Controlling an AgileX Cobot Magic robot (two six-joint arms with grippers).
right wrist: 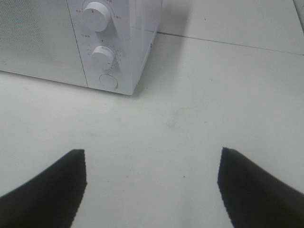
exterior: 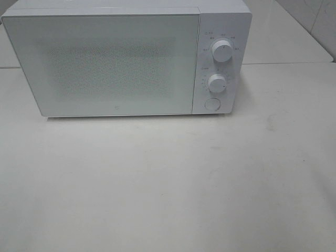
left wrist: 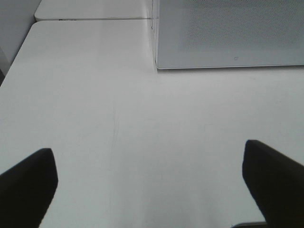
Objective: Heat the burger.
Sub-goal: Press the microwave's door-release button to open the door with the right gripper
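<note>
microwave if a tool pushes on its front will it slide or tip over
The microwave is a wide, low box flat on the table, so tipping seems unlikely. It looks bulky, so probably heavy; a light push may not shift it. The door front looks smooth with no handle in view, so a tool would likely slip.

white microwave (exterior: 126, 58) with speckled door, on white table (exterior: 168, 184).

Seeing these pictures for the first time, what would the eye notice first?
The white microwave, door shut, stands at the back of the table, with an upper knob and a lower knob on its right side. The left tool and the right tool hang open over the table.
</note>
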